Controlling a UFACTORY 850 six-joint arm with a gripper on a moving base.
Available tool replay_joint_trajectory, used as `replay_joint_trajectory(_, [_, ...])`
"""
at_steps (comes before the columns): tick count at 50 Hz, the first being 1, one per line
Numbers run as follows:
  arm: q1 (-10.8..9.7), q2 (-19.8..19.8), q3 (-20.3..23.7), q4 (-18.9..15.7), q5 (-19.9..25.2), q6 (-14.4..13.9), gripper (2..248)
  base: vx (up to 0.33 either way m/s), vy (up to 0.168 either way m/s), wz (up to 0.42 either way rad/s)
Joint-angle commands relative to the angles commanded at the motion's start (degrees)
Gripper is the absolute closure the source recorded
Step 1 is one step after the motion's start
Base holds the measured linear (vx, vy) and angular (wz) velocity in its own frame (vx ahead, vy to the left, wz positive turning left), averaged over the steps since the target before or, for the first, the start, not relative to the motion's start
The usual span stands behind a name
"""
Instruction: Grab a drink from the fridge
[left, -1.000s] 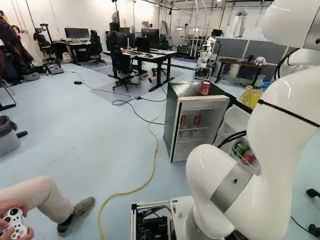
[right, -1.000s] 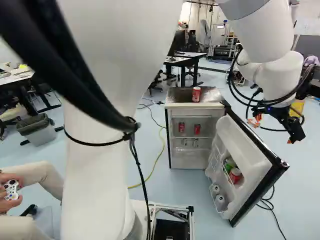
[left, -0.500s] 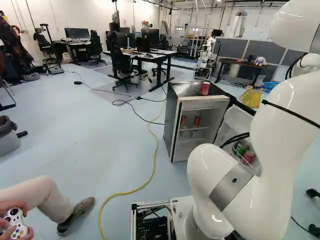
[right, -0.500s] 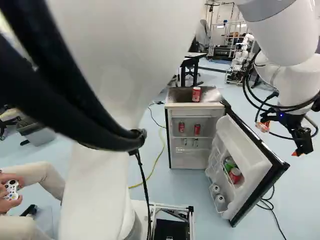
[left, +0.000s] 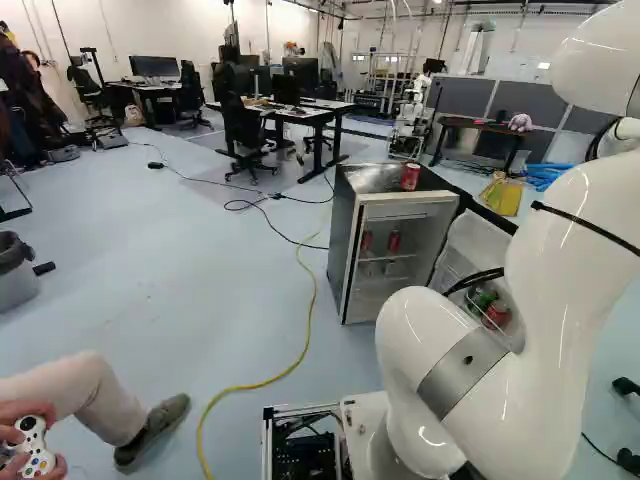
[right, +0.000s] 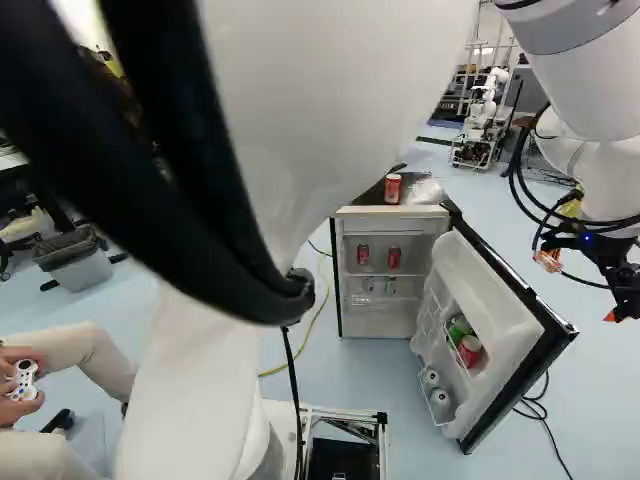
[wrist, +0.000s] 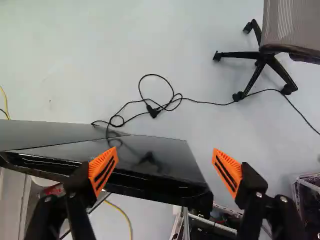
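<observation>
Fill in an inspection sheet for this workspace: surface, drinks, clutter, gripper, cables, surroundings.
Surface: fridge top carries one upright red can.
Drinks: fridge open; two red cans on its upper shelf; green can, red can and two pale cans in the door.
Clutter: waste bin on the floor, at the left of the right base view.
Gripper: fingers apart, holding nothing.
Cables: yellow cable across the floor; looped black cable near the door.
Surroundings: office chair, desks and another robot beyond the fridge.

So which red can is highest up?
The can on top of the fridge; the other red cans are lower, on its shelf or in its door.
</observation>
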Motion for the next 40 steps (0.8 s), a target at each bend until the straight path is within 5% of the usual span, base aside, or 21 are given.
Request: replay_joint_trajectory(40, [0.0, -5.8, -1.6, 0.0, -1.6, 0.0, 3, 0.0, 0.0, 0.0])
